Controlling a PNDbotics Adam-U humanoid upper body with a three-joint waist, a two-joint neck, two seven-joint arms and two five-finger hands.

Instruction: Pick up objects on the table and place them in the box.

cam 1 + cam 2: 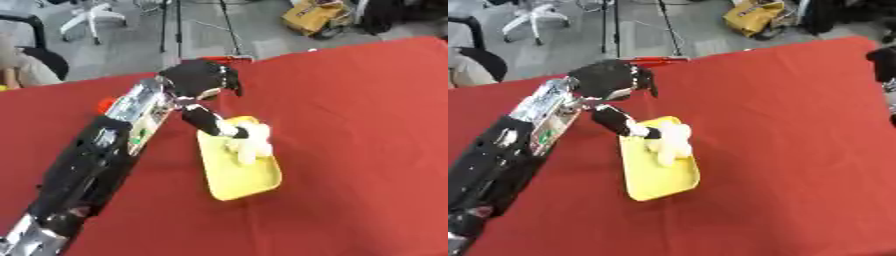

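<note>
Reaching in from the lower left, the robot's left arm [87, 165] extends diagonally across the desk [350, 125], which is covered by a red cloth. The left robot hand [203, 80] hangs above the far end of a shallow yellow box [241, 177] that lies open on the cloth near the middle of the desk, its long side running away from the robot. A thumb or finger of that hand [208, 122] points down toward the box, and its tip meets a whitish, soft-looking object [252, 142] that sits in the far half of the box, partly over the right rim. The robot hand is merely touching this object, not grasping it, and blur prevents judging whether the remaining fingers are curled. A small red-orange thing [106, 104] shows on the cloth just beside the forearm, mostly hidden by it. At the right edge of the right eye view, a dark part of the right arm [884, 65] enters over the desk; part of the right robot hand itself appears there. Beyond the far edge of the desk, a grey floor carries an office chair base [92, 17], tripod legs [175, 25] and a yellow bag [315, 15].
</note>
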